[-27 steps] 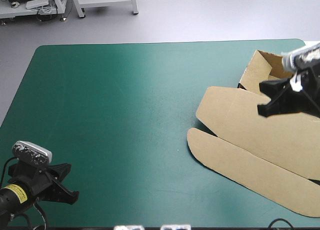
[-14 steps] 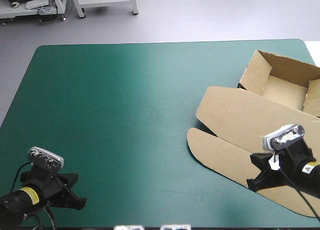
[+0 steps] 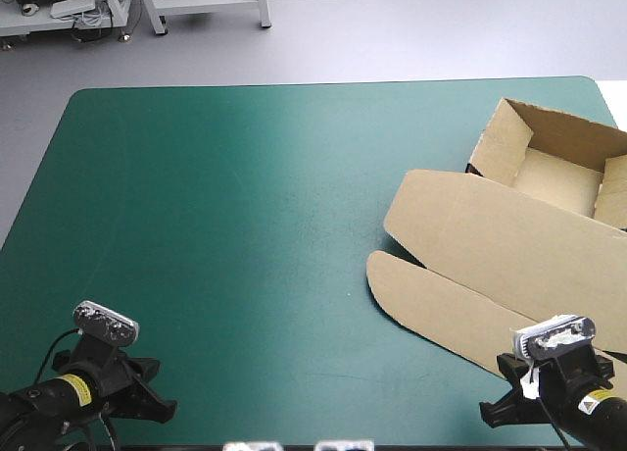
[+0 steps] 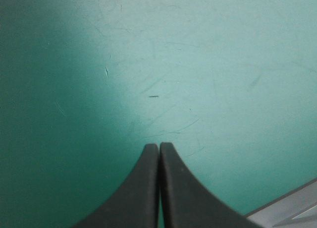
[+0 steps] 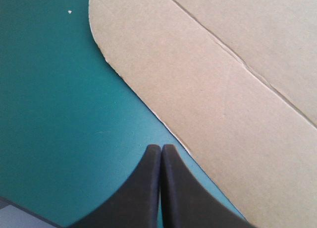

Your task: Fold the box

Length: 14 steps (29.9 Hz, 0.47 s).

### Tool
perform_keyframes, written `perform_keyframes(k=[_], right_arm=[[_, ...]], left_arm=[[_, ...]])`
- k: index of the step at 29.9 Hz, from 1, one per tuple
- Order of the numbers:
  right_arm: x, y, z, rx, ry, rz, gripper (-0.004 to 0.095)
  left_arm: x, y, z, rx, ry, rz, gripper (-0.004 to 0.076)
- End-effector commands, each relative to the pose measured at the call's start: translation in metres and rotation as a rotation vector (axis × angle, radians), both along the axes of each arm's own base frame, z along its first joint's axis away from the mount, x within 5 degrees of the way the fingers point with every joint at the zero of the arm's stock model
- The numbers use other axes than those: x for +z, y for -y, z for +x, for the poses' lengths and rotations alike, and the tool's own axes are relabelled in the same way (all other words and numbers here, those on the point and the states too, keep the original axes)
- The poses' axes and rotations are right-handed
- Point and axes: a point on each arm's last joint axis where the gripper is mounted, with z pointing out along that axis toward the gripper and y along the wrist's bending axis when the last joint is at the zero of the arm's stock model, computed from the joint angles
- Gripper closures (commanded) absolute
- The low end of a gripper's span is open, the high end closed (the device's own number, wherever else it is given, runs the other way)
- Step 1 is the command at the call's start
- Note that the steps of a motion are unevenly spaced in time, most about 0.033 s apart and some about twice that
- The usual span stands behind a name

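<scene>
Moved: right tool (image 3: 487, 414), black fins closed and empty, has pulled back from the tray to the near edge.
Surface: teal-green counter (image 3: 245, 196).
Cardboard: brown cardboard box (image 3: 490, 235) lies at the right, walls raised, lid flat; folding looks unfinished.
Other arm: left tool (image 4: 159, 146) closed, empty, at the near-left corner.

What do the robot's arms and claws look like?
The left claw and the right claw look alike. Each has two broad black fingers, smooth and curved like fins. The left arm and the right arm are black too, and each wears a small yellow label near the wrist.
</scene>
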Motion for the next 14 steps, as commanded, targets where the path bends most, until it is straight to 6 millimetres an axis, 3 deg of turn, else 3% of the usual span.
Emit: perform_keyframes(k=[1, 14], right_arm=[[0.008, -0.002, 0.002, 0.033, 0.068, 0.009, 0.0925], [-0.005, -0.001, 0.003, 0.133, 0.045, -0.074, 0.0926]], left_arm=[[0.009, 0.003, 0.004, 0.002, 0.045, -0.038, 0.0733], [0.008, 0.003, 0.003, 0.000, 0.032, -0.040, 0.0733]])
